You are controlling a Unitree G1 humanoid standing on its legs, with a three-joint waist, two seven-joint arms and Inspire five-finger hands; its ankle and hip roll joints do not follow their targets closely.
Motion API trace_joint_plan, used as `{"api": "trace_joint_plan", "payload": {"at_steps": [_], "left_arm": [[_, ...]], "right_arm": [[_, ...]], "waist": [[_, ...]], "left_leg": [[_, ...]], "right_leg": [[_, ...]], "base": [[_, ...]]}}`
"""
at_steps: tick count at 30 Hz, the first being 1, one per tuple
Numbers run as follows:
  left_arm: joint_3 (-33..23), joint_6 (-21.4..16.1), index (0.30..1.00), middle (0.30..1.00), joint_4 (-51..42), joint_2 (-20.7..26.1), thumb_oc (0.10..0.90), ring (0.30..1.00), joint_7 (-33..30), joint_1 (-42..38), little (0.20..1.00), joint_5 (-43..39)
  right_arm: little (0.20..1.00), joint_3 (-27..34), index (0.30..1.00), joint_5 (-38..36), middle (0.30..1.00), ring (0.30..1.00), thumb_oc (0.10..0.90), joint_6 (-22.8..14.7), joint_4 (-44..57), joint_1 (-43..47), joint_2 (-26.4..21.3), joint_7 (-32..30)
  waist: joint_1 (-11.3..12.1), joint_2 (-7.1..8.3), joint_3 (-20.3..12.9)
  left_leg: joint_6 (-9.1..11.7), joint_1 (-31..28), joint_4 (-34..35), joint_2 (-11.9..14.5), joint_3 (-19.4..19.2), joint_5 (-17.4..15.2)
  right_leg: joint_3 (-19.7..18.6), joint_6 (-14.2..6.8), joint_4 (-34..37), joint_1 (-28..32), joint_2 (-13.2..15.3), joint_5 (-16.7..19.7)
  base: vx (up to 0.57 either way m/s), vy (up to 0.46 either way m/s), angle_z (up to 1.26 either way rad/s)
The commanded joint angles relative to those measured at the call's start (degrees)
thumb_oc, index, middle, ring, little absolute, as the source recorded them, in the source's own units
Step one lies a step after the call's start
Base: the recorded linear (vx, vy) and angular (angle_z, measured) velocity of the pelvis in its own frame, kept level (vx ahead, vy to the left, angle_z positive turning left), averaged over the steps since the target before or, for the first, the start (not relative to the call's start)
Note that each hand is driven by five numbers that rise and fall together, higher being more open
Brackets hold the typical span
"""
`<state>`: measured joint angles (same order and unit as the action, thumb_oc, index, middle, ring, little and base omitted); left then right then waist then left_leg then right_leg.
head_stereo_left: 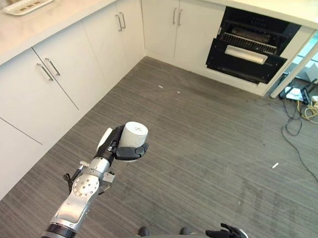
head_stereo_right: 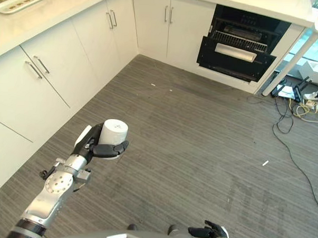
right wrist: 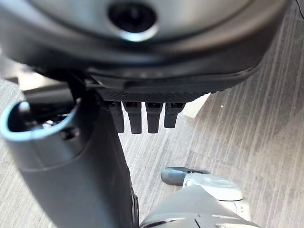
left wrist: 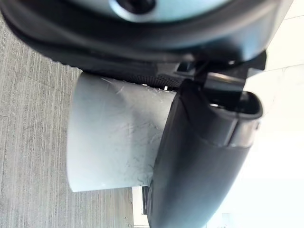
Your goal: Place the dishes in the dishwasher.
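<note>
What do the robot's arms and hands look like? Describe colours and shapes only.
The left arm is silver-grey metal, with a round joint plate dotted with small holes. The left hand is dark, with a white thumb cover. The right hand is also dark, with slim black fingers in a row under a ribbed edge.

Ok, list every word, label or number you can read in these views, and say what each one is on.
No legible text anywhere.
White cup in the left hand: blank.
Dishwasher, its door open: no readable marking.
Box beside the tray on the counter: print too small to read.
</note>
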<state>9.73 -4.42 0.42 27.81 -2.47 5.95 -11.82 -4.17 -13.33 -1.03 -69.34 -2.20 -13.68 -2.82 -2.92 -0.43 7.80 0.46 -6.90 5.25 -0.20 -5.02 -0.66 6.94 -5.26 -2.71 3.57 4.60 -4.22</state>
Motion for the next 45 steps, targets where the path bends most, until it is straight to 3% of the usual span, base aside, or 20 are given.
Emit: {"api": "trace_joint_plan", "payload": {"at_steps": [1,5,8,12,14,15,19,23,24,26,28,29,30,33,34,35,36,39,42,45], "left_arm": [[-6.3,-5.3,0.3,0.3,-7.6,0.6,0.4,0.3,-0.6,-4.6,0.3,1.6],[-5.6,-4.9,0.3,0.3,-7.0,0.8,0.4,0.3,-0.8,-5.5,0.3,3.6],[-5.2,-5.2,0.3,0.3,-6.9,0.8,0.4,0.3,-0.6,-6.0,0.3,3.7],[-3.9,-5.7,0.3,0.3,-6.6,1.0,0.4,0.3,-0.9,-7.5,0.3,4.2],[-3.1,-5.9,0.3,0.3,-6.2,0.7,0.4,0.3,-1.1,-8.3,0.3,4.5],[-2.9,-5.9,0.3,0.3,-5.5,0.4,0.4,0.3,-1.4,-8.8,0.3,4.9],[-2.4,-5.9,0.3,0.3,-5.8,-0.3,0.4,0.3,-0.8,-8.3,0.3,5.5],[-1.9,-5.9,0.3,0.3,-5.5,-1.2,0.4,0.3,-0.9,-8.0,0.3,5.4],[-1.9,-6.1,0.3,0.3,-5.3,-1.4,0.4,0.3,-1.0,-7.8,0.3,4.6],[-3.0,-5.9,0.3,0.3,-5.4,-0.7,0.4,0.3,-1.2,-6.9,0.3,4.0],[-3.1,-5.9,0.3,0.3,-5.5,-0.6,0.4,0.3,-1.2,-6.9,0.3,4.0],[-3.5,-5.9,0.3,0.3,-5.1,-0.4,0.4,0.3,-2.1,-7.3,0.3,3.7],[-3.4,-6.0,0.3,0.3,-5.0,-0.5,0.4,0.3,-2.4,-7.7,0.3,3.2],[-2.8,-6.0,0.3,0.3,-4.9,-1.2,0.4,0.3,-2.2,-8.1,0.3,2.7],[-2.9,-5.9,0.3,0.3,-5.2,-0.9,0.4,0.3,-2.1,-8.2,0.3,2.8],[-2.9,-5.9,0.3,0.3,-5.2,-0.9,0.4,0.3,-2.1,-8.2,0.3,2.8],[-3.6,-5.9,0.3,0.3,-5.3,-0.5,0.4,0.3,-2.4,-7.8,0.3,3.0],[-4.1,-5.9,0.3,0.3,-5.6,-0.5,0.4,0.3,-2.7,-7.0,0.3,3.4],[-4.9,-5.9,0.3,0.3,-6.0,-0.2,0.4,0.3,-2.7,-5.8,0.3,3.8],[-5.0,-5.5,0.3,0.3,-6.0,-0.3,0.4,0.3,-2.2,-5.6,0.3,3.5]], "right_arm": [[0.9,-0.3,0.9,1.9,0.9,0.9,0.8,-0.1,-0.5,1.2,-0.2,-1.3],[0.9,-0.3,0.9,2.4,0.9,0.9,0.8,-0.1,-0.9,1.2,0.7,-2.0],[0.9,-0.5,0.9,2.6,0.9,0.9,0.8,-0.4,-0.9,1.1,0.4,-2.2],[0.9,-0.1,0.9,1.7,0.9,0.9,0.8,-0.5,-1.1,0.8,-0.1,-2.7],[0.9,0.0,0.9,1.9,0.9,0.9,0.8,-0.5,-1.1,0.8,-0.2,-2.8],[0.9,0.1,0.9,2.5,0.9,0.9,0.8,-0.5,-1.2,0.6,-0.4,-2.9],[0.9,-0.1,0.9,2.8,0.9,0.9,0.8,-0.7,-1.5,-0.7,-0.7,-2.9],[0.9,0.0,0.9,2.5,0.9,0.9,0.8,-0.7,-1.5,-1.6,-1.4,-2.5],[0.9,0.3,0.9,2.0,0.9,0.9,0.8,-0.6,-2.1,-1.4,-1.6,-2.6],[0.9,-0.6,0.9,1.8,0.9,0.9,0.8,-0.5,-2.3,-0.9,-2.1,-2.9],[0.9,-0.6,0.9,1.8,0.9,0.9,0.8,-0.5,-2.3,-0.9,-2.0,-2.9],[0.9,-0.8,0.9,1.3,0.9,0.9,0.8,-0.3,-2.4,-0.3,-2.6,-3.6],[0.9,-0.7,0.9,1.0,0.9,0.9,0.8,-0.3,-2.4,0.0,-2.7,-3.8],[0.9,-1.2,0.9,1.3,0.9,0.9,0.8,-0.2,-2.4,0.0,-2.6,-3.7],[0.9,-1.3,0.9,2.0,0.9,0.9,0.8,0.0,-2.7,-0.1,-2.7,-3.7],[0.9,-1.3,0.9,2.0,0.9,0.9,0.8,0.0,-2.7,-0.1,-2.7,-3.7],[0.9,-1.9,0.9,3.2,0.9,0.9,0.8,0.0,-3.5,0.3,-2.7,-3.7],[0.9,-1.9,0.9,4.0,0.9,0.9,0.8,-0.1,-4.0,0.7,-2.8,-4.1],[0.9,-2.1,0.9,5.2,0.9,0.9,0.8,-0.1,-4.5,0.9,-2.9,-4.4],[0.9,-1.1,0.9,5.2,0.9,0.9,0.8,-0.2,-4.2,0.1,-2.4,-4.1]], "waist": [[0.2,2.81,0.6],[-1.1,1.82,2.5],[-2.1,1.52,3.0],[-3.9,1.43,4.3],[-4.5,1.32,4.4],[-4.5,1.76,3.8],[-4.7,2.08,1.9],[-5.9,1.66,0.2],[-6.0,0.8,-0.2],[-5.0,2.02,0.8],[-5.1,2.28,0.7],[-3.7,3.79,1.7],[-3.1,4.07,2.1],[-1.9,4.74,2.7],[-1.1,5.38,3.2],[-1.1,5.38,3.2],[0.6,5.24,3.5],[1.5,5.34,3.5],[2.5,5.13,3.3],[2.5,3.83,1.5]], "left_leg": [[-2.0,1.7,-4.4,-1.4,-1.9,-5.9],[-2.8,-2.9,-2.5,-1.1,-1.4,-6.6],[-2.5,-4.0,-2.0,-1.4,0.3,-6.7],[-1.8,-6.5,-0.8,-2.6,3.9,-7.7],[-1.0,-7.8,-0.8,-2.8,4.6,-8.7],[-0.4,-9.4,-1.4,-3.7,4.5,-10.5],[-0.3,-11.3,-4.4,-4.2,4.5,-12.7],[2.0,-11.4,-11.2,-4.4,5.9,-11.2],[6.5,-9.3,-19.7,-3.2,4.2,-4.8],[12.3,-1.6,-40.1,0.0,-0.2,4.9],[12.2,-1.2,-40.2,-0.3,-0.2,5.2],[10.7,4.4,-50.6,2.1,-4.5,5.1],[9.0,6.9,-50.7,3.0,-5.7,3.4],[4.9,11.3,-38.3,6.1,-8.5,-3.1],[3.5,14.0,-28.1,7.0,-9.6,-4.8],[3.5,14.0,-28.1,7.0,-9.6,-4.8],[4.3,16.7,-17.6,6.0,-5.9,0.1],[5.6,18.5,-9.1,7.0,-3.2,4.6],[6.9,20.1,-5.8,8.3,-1.5,7.5],[7.0,16.9,-3.0,9.2,-3.8,10.1]], "right_leg": [[-1.4,-4.7,-8.0,-3.0,2.9,4.2],[1.2,-6.0,-23.1,-12.0,2.4,8.4],[0.8,-5.1,-19.3,-14.5,0.1,7.5],[0.9,-4.9,-6.3,-19.7,-1.8,8.7],[4.5,-5.3,-1.5,-20.4,-1.8,9.3],[11.2,-5.3,1.9,-19.6,-1.4,9.9],[16.4,-3.5,2.5,-16.0,-2.3,9.2],[13.7,-0.8,1.1,-13.9,-3.3,8.7],[14.4,0.3,0.7,-11.5,-4.0,7.9],[13.1,3.0,1.2,-6.7,-4.4,5.5],[13.1,3.0,1.3,-6.9,-4.1,5.7],[11.7,4.4,2.8,-3.8,-4.1,3.9],[10.8,4.5,3.4,-2.5,-4.2,3.5],[9.9,3.0,4.2,0.2,-3.0,2.4],[9.4,2.0,4.5,1.9,-1.8,1.2],[9.4,2.0,4.5,1.9,-1.8,1.2],[7.4,1.5,4.9,3.9,-2.7,0.2],[5.6,1.3,5.3,6.0,-2.8,-1.2],[2.4,0.8,5.3,8.5,-3.0,-2.8],[1.0,0.2,3.2,9.7,-2.6,-4.8]], "base": [[-0.01,0.137,-0.02],[0.09,0.192,0.07],[0.13,0.041,0.15],[0.26,0.029,0.52],[0.33,0.007,0.64],[0.23,-0.025,0.38],[0.36,-0.058,0.36],[0.42,-0.089,0.41],[0.38,-0.108,0.28],[0.44,-0.181,0.06],[0.18,-0.124,-0.28],[0.29,-0.168,-0.46],[0.41,-0.177,-0.17],[0.36,0.05,-0.33],[0.29,0.114,-0.4],[0.41,0.167,-0.37],[0.22,0.085,-0.28],[0.34,0.126,-0.44],[0.39,0.171,-0.75],[0.41,0.302,-0.76]]}}
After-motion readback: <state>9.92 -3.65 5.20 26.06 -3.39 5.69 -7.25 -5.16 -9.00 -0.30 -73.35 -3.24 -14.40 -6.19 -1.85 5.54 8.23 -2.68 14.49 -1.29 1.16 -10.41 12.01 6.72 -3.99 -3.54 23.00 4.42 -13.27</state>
